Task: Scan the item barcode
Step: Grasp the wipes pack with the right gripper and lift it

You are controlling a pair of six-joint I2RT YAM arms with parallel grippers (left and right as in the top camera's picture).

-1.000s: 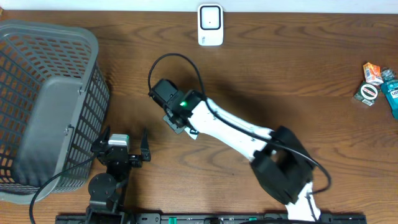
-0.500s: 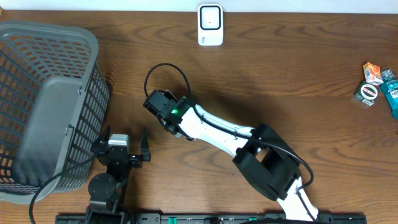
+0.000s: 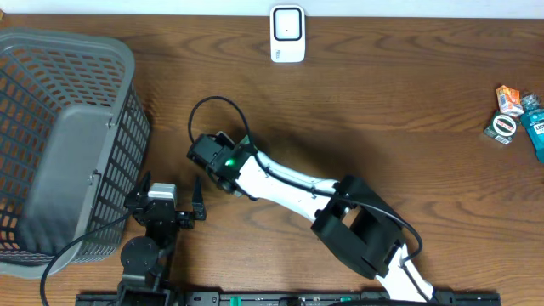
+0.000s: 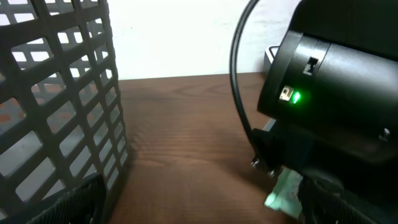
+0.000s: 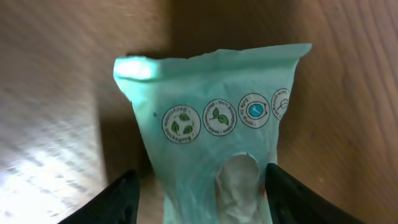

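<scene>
The right tool has its two fingers part open around the lower part of a pale green packet, not yet gripping it, with the sealed end jutting past the tips on the wooden surface. It hangs just beside the left tool, whose fingers stand wide, near the grey basket and well apart from the white scanner

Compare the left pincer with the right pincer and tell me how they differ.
The left pincer stands wide open with nothing between its fingers; the right pincer is part open around a pale green packet. The left pincer sits beside the grey basket; the right pincer is farther out toward the middle of the table, its arm stretched. Both are black and two-fingered.
</scene>
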